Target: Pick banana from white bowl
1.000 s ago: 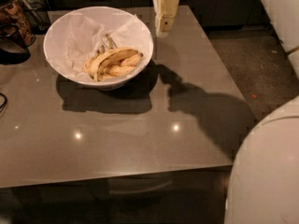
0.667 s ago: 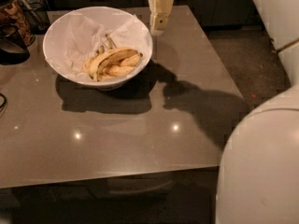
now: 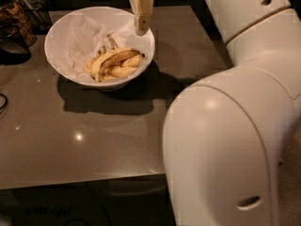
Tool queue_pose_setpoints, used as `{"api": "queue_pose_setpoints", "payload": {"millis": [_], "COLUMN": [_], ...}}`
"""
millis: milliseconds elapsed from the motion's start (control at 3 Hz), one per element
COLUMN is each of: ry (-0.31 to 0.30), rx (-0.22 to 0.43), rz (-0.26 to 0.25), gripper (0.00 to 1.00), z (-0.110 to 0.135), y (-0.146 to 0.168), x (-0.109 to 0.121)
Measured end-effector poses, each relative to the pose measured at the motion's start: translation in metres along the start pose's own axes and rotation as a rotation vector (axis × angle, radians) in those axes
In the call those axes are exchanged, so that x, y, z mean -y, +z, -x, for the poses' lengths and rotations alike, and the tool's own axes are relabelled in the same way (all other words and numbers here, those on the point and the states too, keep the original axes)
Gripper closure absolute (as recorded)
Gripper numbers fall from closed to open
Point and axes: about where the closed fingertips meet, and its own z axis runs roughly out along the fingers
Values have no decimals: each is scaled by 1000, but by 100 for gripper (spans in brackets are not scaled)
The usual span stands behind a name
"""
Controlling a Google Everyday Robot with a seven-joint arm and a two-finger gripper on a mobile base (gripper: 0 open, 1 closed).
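The white bowl [image 3: 61, 68] stands at the back left of the grey-brown table, lined with crumpled white paper [image 3: 81, 37]. Several bananas lie in its right half. The banana [image 3: 115, 57], the longest one, curved and yellow with a darker streak, lies on top of the pile with thin stems pointing to the back. My gripper [image 3: 140, 28] hangs pointing down over the bowl's right rim, just above and to the right of the banana, and holds nothing.
My white arm [image 3: 235, 126] fills the right side of the view and hides the table's right front corner. Dark jars and a pot [image 3: 13, 27] stand at the far left beside the bowl. The table's front edge [image 3: 80, 180] runs along the bottom.
My gripper has moved left, from beside the bowl to over its right rim. The arm's white body has swung further into view on the right.
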Motion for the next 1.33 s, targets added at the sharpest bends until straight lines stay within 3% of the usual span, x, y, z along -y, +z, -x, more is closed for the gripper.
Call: {"api": "queue_pose_setpoints", "payload": {"millis": [333,1000,1333], "ry": [-21,-36,-35], "rx": [15,30,34], "rz": [9,20,24], "gripper": [0,32,35], "z": [6,13,11], "y": [16,35,39], "x": [11,23,25]}}
